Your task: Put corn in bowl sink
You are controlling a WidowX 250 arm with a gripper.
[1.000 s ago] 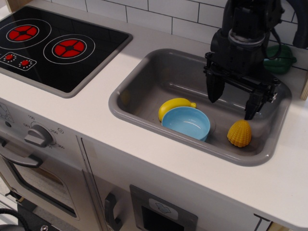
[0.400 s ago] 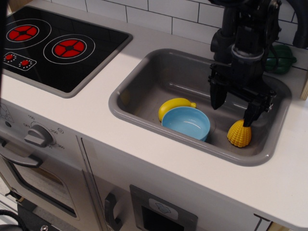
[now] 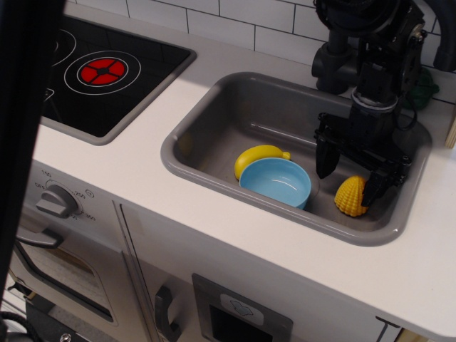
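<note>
Gripper: black two-fingered robot gripper [image 3: 350, 183], fingers spread apart, straddling the corn, nothing clamped.
Corn: small bumpy yellow plastic corn cone [image 3: 350, 197] on the floor of the grey rectangular plastic sink [image 3: 214, 128], right of the light blue round plastic bowl [image 3: 276, 182].
Risk: right finger looks to overlap the corn's edge; closing off-centre could squirt it against the sink wall.
Bystander: smooth yellow banana-like toy [image 3: 258, 156] touching the bowl's far-left side.

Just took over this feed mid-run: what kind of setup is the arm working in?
Most likely a toy play kitchen: a grey plastic sink holding toy corn and a blue bowl, a printed stovetop with red burners, and an oven knob below.
</note>
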